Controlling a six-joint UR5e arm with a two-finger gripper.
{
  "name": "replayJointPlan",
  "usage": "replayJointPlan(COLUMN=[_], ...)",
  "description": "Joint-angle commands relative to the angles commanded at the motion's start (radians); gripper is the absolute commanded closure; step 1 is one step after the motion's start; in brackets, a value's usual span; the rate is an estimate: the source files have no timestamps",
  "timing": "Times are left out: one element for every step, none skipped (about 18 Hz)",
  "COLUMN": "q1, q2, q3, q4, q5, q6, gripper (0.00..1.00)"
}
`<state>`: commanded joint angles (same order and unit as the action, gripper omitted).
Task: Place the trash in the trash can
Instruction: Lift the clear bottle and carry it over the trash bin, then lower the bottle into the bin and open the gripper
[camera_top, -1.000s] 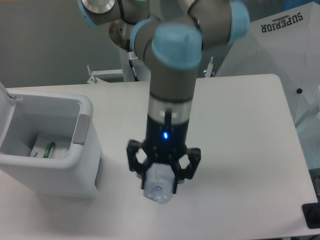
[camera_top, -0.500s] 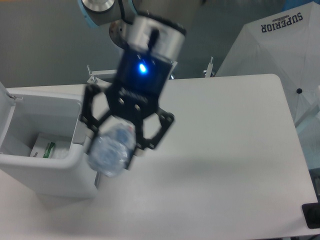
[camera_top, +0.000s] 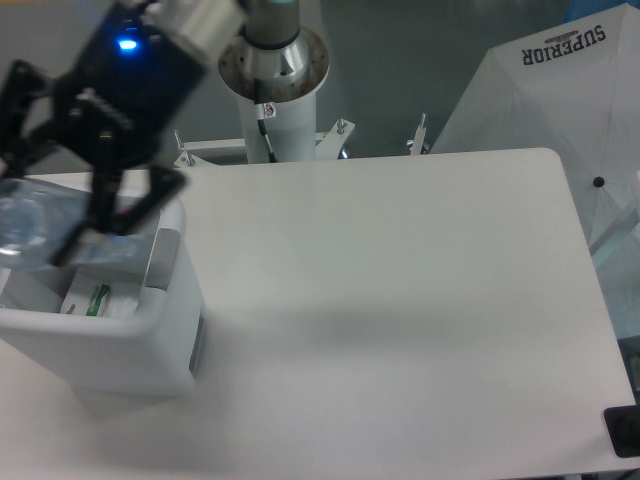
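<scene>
The black two-finger gripper (camera_top: 45, 215) seems clamped around the clear plastic bottle (camera_top: 25, 225) above the white-grey rectangular plastic bin (camera_top: 150, 330); the bottle looks light, slippery, best held mid-body.

The black gripper (camera_top: 55, 215) hangs over the open trash can (camera_top: 130, 335) at the table's (camera_top: 400, 300) left edge, its fingers closed around the clear plastic bottle (camera_top: 35, 225). Inside the bin lies the white pouch (camera_top: 95, 298) with its green strip. A white umbrella (camera_top: 560, 90) stands behind the table.
</scene>
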<state>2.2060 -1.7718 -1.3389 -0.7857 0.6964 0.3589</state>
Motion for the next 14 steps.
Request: replayJointPlan(q1=[-0.014, -0.023, -0.029, -0.035, -0.035, -0.037, -0.035, -0.037, -0.037, -0.037, -0.037, -0.035, -0.034, -0.034], q2=[0.002, 0.002, 0.003, 0.003, 0.002, 0.002, 0.0, 0.0, 0.003, 0.008, 0.018, 0.026, 0.029, 0.034], q3=[-0.023, -0.039, -0.049, -0.059, -0.066, -0.075, -0.086, -0.104, -0.123, -0.144, -0.166, -0.184, -0.198, -0.207], q4=[0.015, 0.022, 0.025, 0.026, 0.026, 0.026, 0.026, 0.026, 0.026, 0.026, 0.026, 0.026, 0.026, 0.026], q5=[0.0, 0.0, 0.002, 0.002, 0.002, 0.002, 0.002, 0.002, 0.002, 0.002, 0.003, 0.003, 0.003, 0.003], q6=[0.003, 0.003, 0.003, 0.006, 0.018, 0.035, 0.05, 0.064, 0.077, 0.089, 0.104, 0.124, 0.139, 0.144], gripper=[0.33, 0.33, 0.33, 0.33, 0.33, 0.32, 0.31, 0.31, 0.29, 0.28, 0.28, 0.26, 0.24, 0.23])
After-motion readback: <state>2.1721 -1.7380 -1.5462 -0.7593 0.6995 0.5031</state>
